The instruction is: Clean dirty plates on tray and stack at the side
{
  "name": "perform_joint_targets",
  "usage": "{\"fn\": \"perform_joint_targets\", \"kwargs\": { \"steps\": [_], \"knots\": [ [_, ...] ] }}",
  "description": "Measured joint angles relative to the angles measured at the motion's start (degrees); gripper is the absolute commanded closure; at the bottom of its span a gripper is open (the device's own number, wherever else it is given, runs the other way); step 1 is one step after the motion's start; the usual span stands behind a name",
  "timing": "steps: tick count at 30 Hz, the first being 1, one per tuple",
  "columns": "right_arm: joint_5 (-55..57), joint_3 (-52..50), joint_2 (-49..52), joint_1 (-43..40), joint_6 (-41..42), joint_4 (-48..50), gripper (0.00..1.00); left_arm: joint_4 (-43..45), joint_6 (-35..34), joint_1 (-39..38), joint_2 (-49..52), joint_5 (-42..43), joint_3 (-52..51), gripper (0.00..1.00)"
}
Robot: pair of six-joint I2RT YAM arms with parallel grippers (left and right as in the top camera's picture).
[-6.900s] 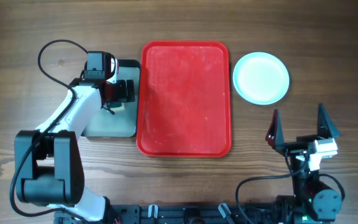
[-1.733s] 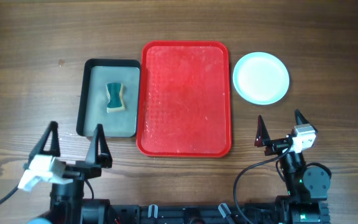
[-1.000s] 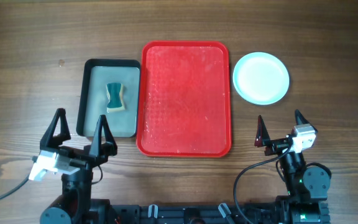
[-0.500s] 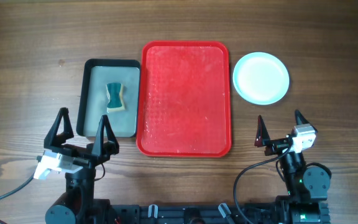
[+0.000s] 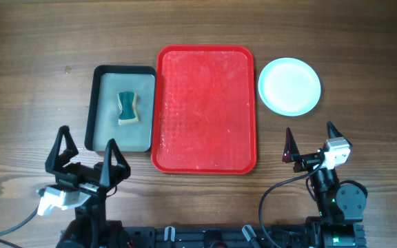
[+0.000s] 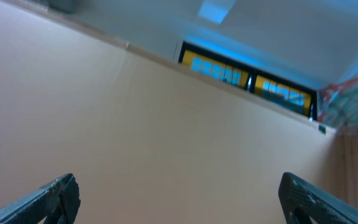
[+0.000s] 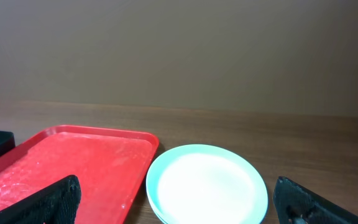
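I see my left end effector (image 5: 87,136) and right end effector (image 5: 309,127) spread wide, holding nothing, at the counter's (image 5: 364,41) near edge, with the plates (image 5: 289,85) piled just right of the red tray (image 5: 205,155).

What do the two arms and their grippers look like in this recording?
Both are black. The left gripper and right gripper each have two tapering, pointed fingers and a white wrist block, with a black cable trailing off. One right finger looks reddish.
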Motion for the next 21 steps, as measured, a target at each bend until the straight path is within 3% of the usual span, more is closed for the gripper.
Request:
{"fn": "perform_joint_targets", "kwargs": {
  "steps": [7,15,21],
  "knots": [
    [0.00,0.00,0.00,0.00,0.00,-0.02,0.01,-5.92,0.02,0.00,0.00,-0.04,-0.79,0.00],
    [0.00,0.00,0.00,0.00,0.00,-0.02,0.00,-27.69,0.02,0.00,-0.04,-0.22,-1.01,0.00],
    [-0.02,0.00,0.00,0.00,0.00,-0.04,0.00,-39.08,0.02,0.00,-0.04,-0.22,-1.05,0.00]
  ]
}}
